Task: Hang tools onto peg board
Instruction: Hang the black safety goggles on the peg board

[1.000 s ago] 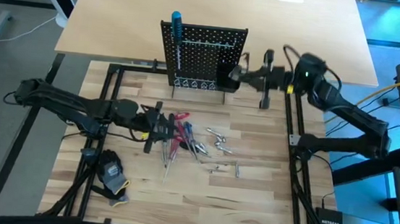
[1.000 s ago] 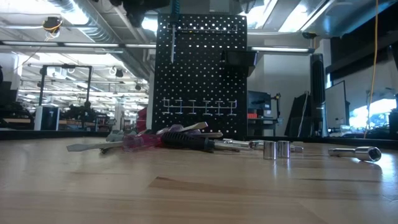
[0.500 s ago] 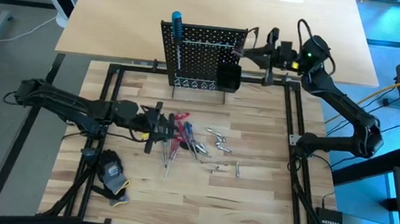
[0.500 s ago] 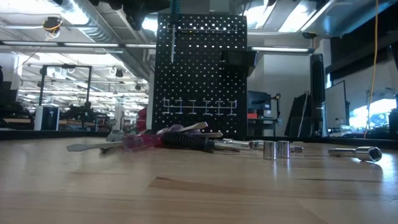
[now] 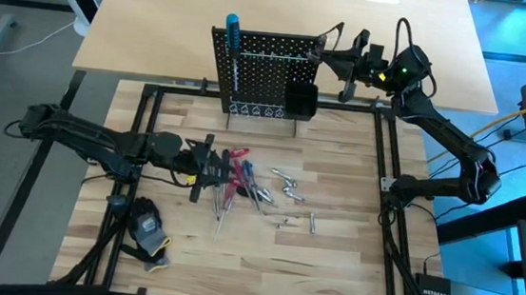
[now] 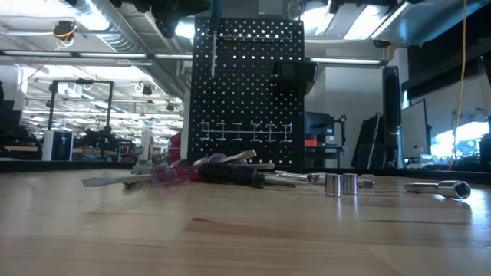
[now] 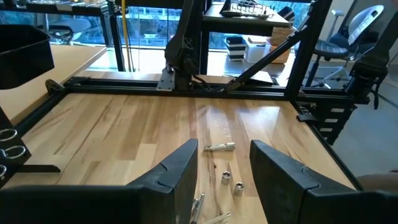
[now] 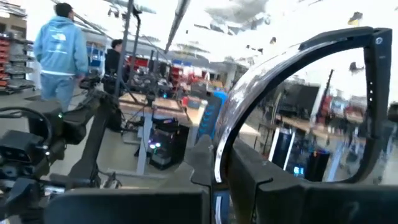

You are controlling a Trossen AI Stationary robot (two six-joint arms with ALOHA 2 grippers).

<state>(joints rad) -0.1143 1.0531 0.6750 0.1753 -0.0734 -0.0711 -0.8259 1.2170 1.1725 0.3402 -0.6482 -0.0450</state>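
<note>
The black peg board (image 5: pixel 268 72) stands upright at the table's far side. A blue-handled screwdriver (image 5: pixel 231 32) hangs on its left part, and a small black bin (image 5: pixel 300 100) sits at its right. My right gripper (image 5: pixel 328 54) is at the board's upper right corner, shut on a pair of clear safety glasses. Red, blue and dark-handled screwdrivers (image 5: pixel 239 178) lie heaped mid-table, with silver bits (image 5: pixel 287 182) to their right. My left gripper (image 5: pixel 208 162) hovers open at the heap's left side, nothing between its fingers (image 7: pixel 180 171). My right gripper pinches the pair of glasses between its two fingers, which close on its lower part (image 8: pixel 219 163). The pair rises out of them in a curve. It is lifted clear of the table, up by the board's top right corner. Whether it touches the board I cannot tell.
A black-and-yellow glove (image 5: pixel 147 227) lies near the table's front left. Loose silver sockets (image 6: pixel 341 184) and a longer silver piece (image 6: pixel 443 188) lie to the heap's right. A black metal frame (image 5: pixel 140 137) borders the work surface. People stand in the room beyond.
My right gripper has gone from beside the black bin toward the table's far edge and up along the board's right edge to its top corner, tipping its fingers upward and carrying the safety glasses with it. The heap of tools lies as before.
</note>
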